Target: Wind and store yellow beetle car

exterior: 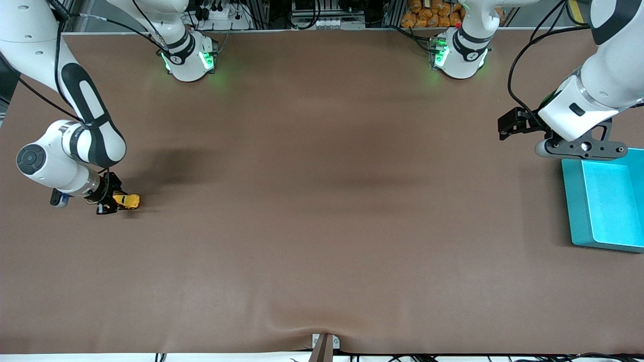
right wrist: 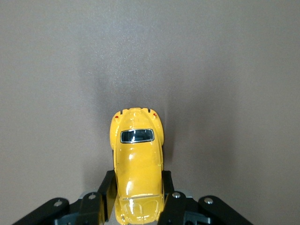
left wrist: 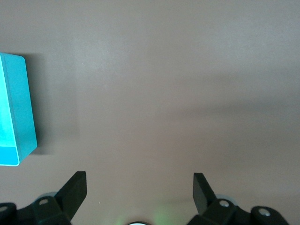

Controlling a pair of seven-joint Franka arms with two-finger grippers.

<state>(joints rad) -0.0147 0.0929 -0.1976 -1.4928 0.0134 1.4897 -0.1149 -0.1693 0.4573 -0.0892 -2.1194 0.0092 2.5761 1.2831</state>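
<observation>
Count: one yellow toy car [exterior: 128,201], one teal bin [exterior: 604,203], two arms, two grippers.
Car: it sits low at the brown table [exterior: 322,201], near the edge at the right arm's end, about midway between the edge where the bases stand and the edge nearest the front camera. Whether its wheels touch the table I cannot tell.
Car in right wrist view: the yellow toy car [right wrist: 137,164] points away from the gripper, its dark window facing up.
Right gripper [exterior: 113,200]: pressed together on the sides of the car's nearer half, one finger [right wrist: 107,190] against each flank.
Right arm: it comes from its base, bends at the elbow near the table's end and reaches down low to the car.
Bin: it lies at the edge at the left arm's end, well apart from the car, with a long stretch of table between them.
Left gripper [exterior: 509,125]: fingers [left wrist: 75,190] spread wide, holding nothing, over the table just beside the bin's [left wrist: 16,110] corner.
Left arm: it waits, raised, its wrist over the bin's rim toward the bases.
</observation>
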